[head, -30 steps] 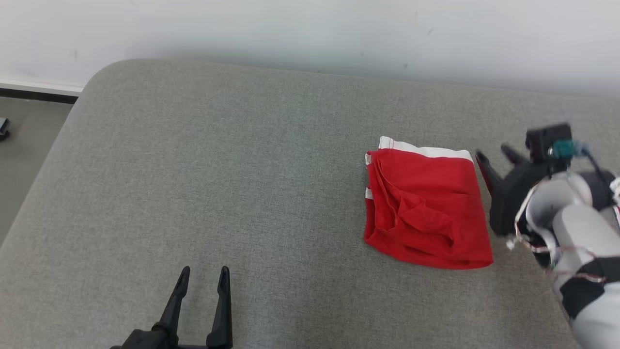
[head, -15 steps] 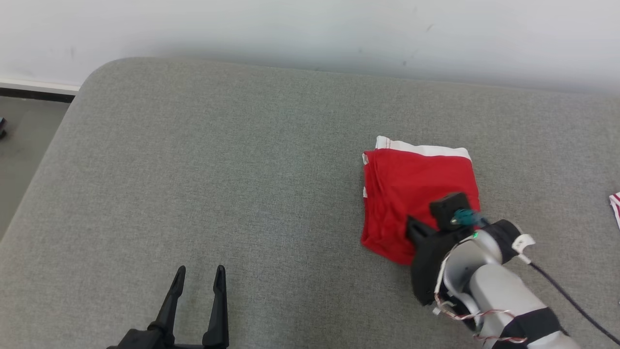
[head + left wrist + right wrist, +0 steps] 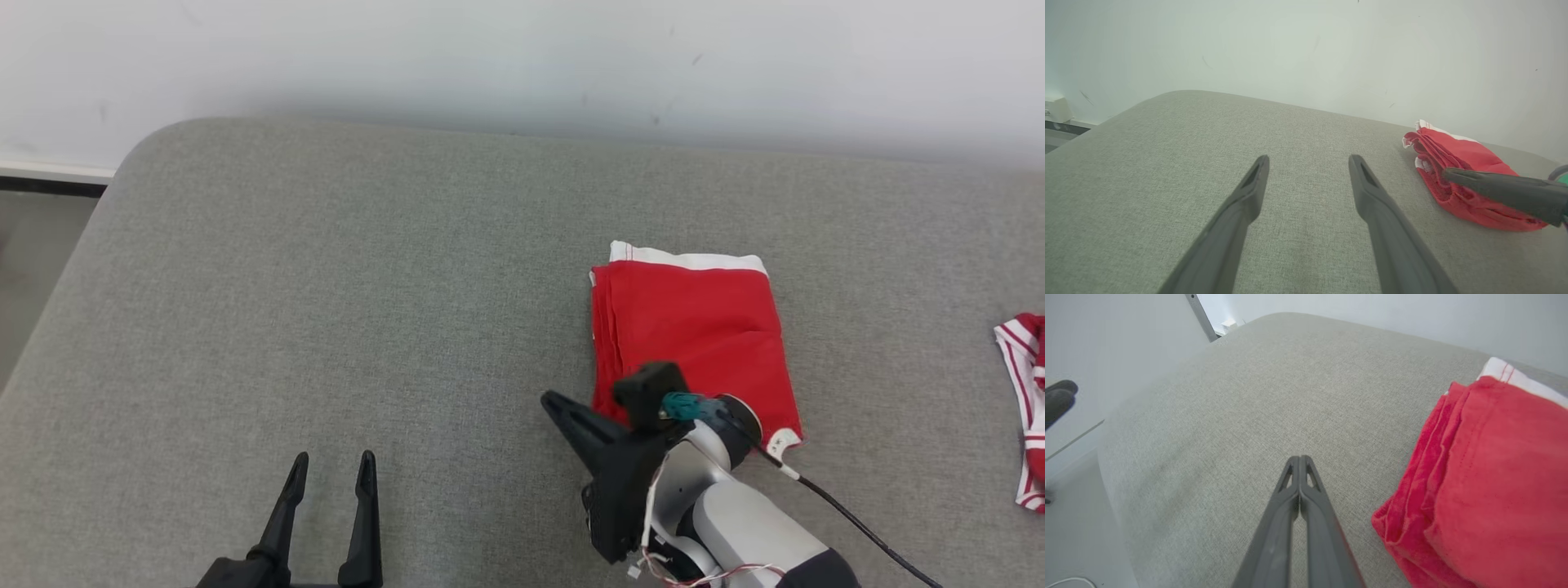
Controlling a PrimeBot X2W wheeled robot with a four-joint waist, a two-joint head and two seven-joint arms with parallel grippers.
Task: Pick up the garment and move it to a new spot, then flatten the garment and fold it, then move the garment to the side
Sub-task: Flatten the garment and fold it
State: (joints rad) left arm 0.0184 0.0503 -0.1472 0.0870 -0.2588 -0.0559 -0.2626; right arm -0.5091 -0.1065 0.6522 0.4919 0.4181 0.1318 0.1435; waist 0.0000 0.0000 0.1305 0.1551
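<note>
Nearest the robot, the left pincer (image 3: 331, 464) hangs released, its two fingers spread and nothing between them, over bare grey padded surface (image 3: 326, 286), well apart from the work.

Further in and to the right, the right pincer (image 3: 553, 402) is clenched on nothing. In the right wrist view its fingers (image 3: 1299, 459) press together with only grey cloth beyond the tips. It points away and towards the robot's left, so it aims past the garment rather than at it.

The garment (image 3: 694, 335) lies just beside that pincer, on its right and a little beyond, resting on the padded surface as a folded red stack. The layered edges run near to far along its left side. A white band crosses the far edge. The right wrist sits over its near corner in the head view.

Folding looks done, so carrying it aside seems to be what remains. The right arm is plainly the nearer one. It would likely need to spread its fingers and swing right onto the stacked left edge.

A second red-and-white cloth (image 3: 1024, 392) lies at the far right.
</note>
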